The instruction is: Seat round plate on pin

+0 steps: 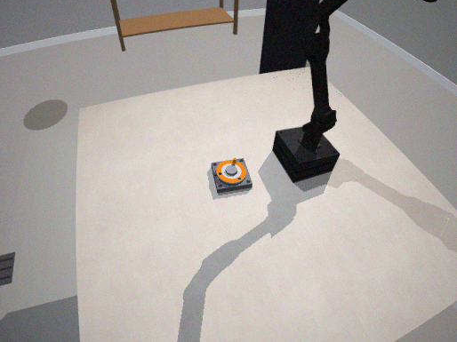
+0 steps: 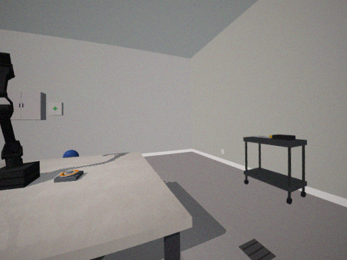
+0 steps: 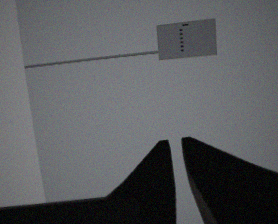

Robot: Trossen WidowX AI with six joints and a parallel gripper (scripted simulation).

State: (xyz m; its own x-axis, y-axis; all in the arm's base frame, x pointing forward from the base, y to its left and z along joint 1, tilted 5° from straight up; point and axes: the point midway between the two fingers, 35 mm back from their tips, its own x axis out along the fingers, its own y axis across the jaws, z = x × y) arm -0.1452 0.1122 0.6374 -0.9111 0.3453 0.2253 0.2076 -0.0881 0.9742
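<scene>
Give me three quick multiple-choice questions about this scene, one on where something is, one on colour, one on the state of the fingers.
1. Where does the base sit?
A. on the table beside the arm's mount
B. on the black cart
C. on the floor

2. What colour is the round plate?
A. blue
B. orange
C. green

3. How do the fingers stand?
A. wide apart
B. closed on the plate
C. nearly together, holding nothing

Answers: 1 A, the top view shows it on the table. 2 B, an orange ring. 3 C, the wrist view shows a thin gap facing a wall.
</scene>
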